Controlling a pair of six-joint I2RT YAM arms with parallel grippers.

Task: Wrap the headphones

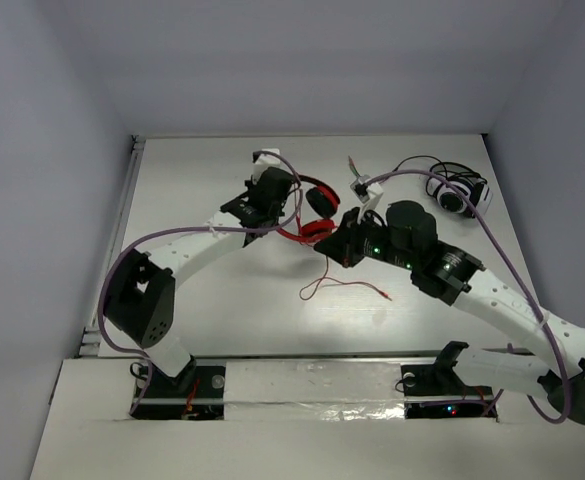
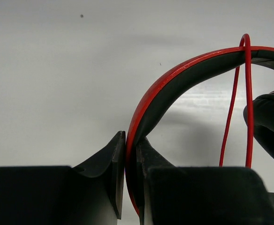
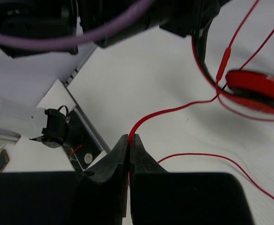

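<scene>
The red headphones [image 1: 312, 212] are held up near the table's middle, between the two arms. My left gripper [image 1: 277, 200] is shut on the red-and-black headband [image 2: 174, 82], with the thin red cable [image 2: 248, 103] looped over the band in the left wrist view. My right gripper [image 1: 324, 250] is shut on the red cable [image 3: 174, 110] just right of the red ear cup [image 3: 256, 90]. The loose cable end [image 1: 347, 287] lies on the table in front of the right gripper.
White-and-black headphones [image 1: 459, 192] with a dark cable lie at the back right. A rail [image 1: 122, 220] runs along the table's left edge.
</scene>
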